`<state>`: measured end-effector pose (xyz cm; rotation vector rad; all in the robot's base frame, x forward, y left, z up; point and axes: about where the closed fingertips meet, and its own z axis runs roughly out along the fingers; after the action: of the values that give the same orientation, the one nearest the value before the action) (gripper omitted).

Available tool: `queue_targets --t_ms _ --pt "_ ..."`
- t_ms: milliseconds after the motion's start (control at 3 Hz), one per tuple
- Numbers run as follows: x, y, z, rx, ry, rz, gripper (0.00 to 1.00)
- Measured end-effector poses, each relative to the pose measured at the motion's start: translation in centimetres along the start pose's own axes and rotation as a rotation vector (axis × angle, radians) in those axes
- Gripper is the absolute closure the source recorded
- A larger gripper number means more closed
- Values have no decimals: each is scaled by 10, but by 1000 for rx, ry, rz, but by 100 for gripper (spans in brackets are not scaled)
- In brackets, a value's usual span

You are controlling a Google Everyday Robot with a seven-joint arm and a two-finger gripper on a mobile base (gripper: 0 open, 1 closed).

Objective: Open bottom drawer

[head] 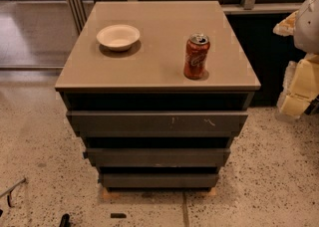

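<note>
Camera view: pincer (300,89) well right of dark grey handleless bottom drawer (158,180), open/closed unclear; likely risk: hooking dark grey middle front (157,157) instead.

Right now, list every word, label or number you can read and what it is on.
Can: white script on red, too blurred to read.
Bowl, cabinet top, bottom drawer: no text.
Hand: out of view; only the arm shows, right edge.

White script on the red can (197,56) cannot be read; gripper (299,91) at right edge.
</note>
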<state>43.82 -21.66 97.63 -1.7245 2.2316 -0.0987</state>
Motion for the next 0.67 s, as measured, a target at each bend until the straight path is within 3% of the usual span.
queue_targets --t_ms 333,667 --pt "0 0 0 0 0 0 0" --pt "0 0 0 8 -8 1 16"
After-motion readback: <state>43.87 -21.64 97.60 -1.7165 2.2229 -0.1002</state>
